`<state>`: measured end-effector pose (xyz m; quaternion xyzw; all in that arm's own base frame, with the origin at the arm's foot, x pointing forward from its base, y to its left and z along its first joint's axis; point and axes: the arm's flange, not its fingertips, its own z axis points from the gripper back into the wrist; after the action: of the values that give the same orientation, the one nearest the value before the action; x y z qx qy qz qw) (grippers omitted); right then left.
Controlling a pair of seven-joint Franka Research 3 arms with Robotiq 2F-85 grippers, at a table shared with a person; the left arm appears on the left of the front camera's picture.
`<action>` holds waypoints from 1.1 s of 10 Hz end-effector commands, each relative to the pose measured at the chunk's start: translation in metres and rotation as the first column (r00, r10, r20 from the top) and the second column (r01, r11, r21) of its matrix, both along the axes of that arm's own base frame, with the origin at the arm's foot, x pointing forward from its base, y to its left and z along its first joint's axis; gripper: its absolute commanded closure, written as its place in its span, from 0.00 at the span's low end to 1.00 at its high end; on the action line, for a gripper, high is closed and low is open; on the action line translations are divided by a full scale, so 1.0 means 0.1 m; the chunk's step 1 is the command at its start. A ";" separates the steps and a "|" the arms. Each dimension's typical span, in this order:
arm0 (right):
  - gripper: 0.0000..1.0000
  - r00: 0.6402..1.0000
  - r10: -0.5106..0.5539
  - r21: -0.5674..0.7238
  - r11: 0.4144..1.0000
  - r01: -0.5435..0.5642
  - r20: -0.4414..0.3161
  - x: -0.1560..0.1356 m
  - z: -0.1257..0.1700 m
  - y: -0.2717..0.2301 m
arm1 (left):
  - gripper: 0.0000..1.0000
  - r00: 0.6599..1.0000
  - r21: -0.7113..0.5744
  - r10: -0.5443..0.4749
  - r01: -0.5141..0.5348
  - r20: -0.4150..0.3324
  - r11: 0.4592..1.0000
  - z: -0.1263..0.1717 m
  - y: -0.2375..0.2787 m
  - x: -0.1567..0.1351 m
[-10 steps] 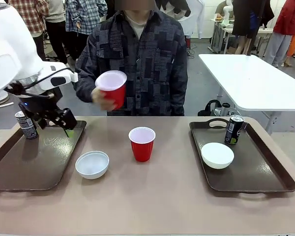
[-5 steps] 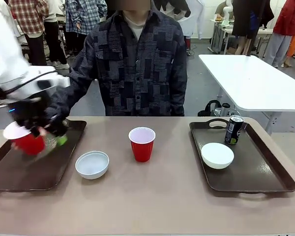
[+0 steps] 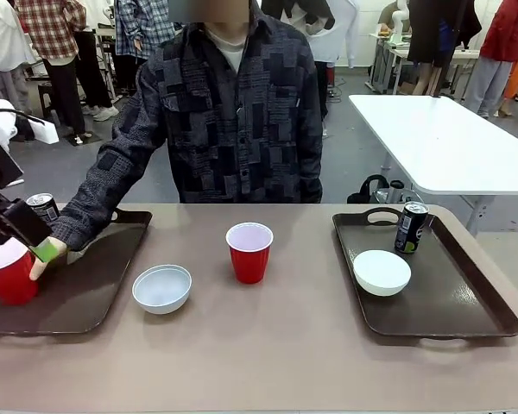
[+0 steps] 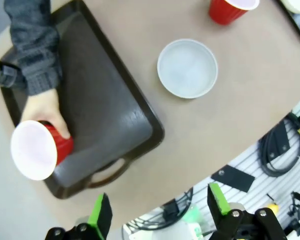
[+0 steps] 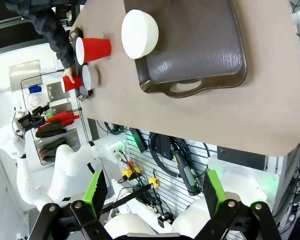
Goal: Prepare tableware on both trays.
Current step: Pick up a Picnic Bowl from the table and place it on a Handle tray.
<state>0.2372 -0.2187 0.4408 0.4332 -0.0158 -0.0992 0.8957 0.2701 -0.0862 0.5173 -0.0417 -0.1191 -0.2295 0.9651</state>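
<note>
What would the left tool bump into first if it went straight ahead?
Probably the bare tabletop beside the tray's corner, though depth is unclear. The left tool is open and empty.

Beneath your left hand (image 4: 159,212) you see a dark brown plastic tray (image 4: 105,115), grainy with a dull sheen, on a smooth matt tabletop (image 4: 230,115). The red cup (image 4: 40,150) is glossy plastic, white inside. The bowl (image 4: 187,68) is smooth satin white. The sleeve (image 4: 35,50) is soft woven cloth, the can (image 4: 1,74) shiny metal.
</note>
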 end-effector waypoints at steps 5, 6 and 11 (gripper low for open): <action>0.00 1.000 0.004 0.008 1.000 -0.004 0.010 -0.02 0.00 0.01 | 0.00 0.994 0.013 0.111 -0.111 0.024 0.994 -0.69 -0.31 0.09; 0.00 1.000 0.004 0.008 1.000 -0.004 0.010 -0.02 0.00 0.01 | 0.00 0.990 0.033 0.135 -0.136 0.028 0.990 -0.72 -0.54 0.22; 0.00 1.000 0.004 0.008 1.000 -0.004 0.010 -0.02 0.00 0.01 | 0.00 0.972 0.018 0.232 -0.233 0.041 0.972 -1.01 -1.27 0.62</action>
<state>0.2372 -0.2182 0.4412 0.4329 -0.0151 -0.0987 0.8959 0.3216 -0.2033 0.4204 -0.0059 -0.1283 -0.1404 0.9817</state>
